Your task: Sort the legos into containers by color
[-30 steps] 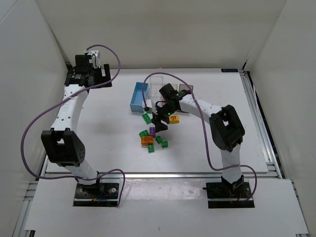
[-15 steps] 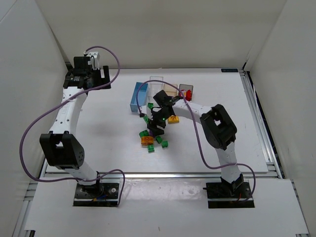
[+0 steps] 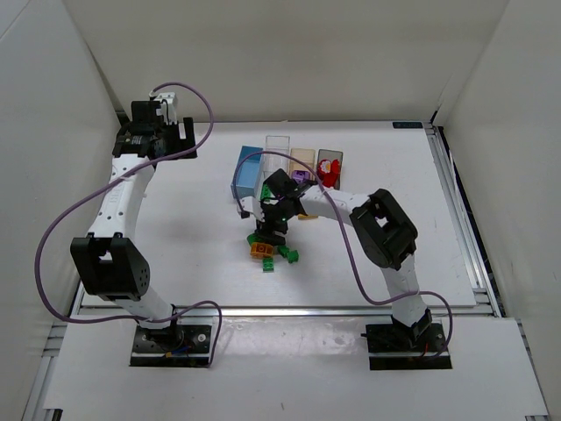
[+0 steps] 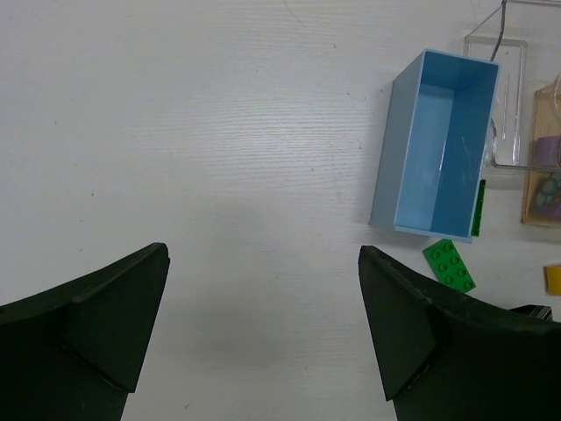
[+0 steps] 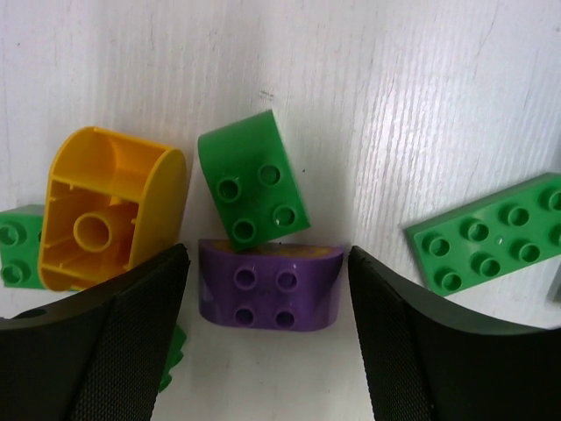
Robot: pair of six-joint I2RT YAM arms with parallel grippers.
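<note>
The right claw [image 5: 267, 346] hangs with its fingers apart astride the purple brick [image 5: 263, 285], which lies ungripped on the desk [image 5: 421, 105]. A green brick [image 5: 254, 189] butts against the purple brick. An orange-yellow brick [image 5: 110, 210] lies just beside it, by one finger. Closing may pinch or shove either neighbour. The left claw [image 4: 263, 324], spread wide, hangs well away.

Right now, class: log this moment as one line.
right gripper: open, astride purple brick | left gripper: open, empty | grasp: not yet closed
</note>
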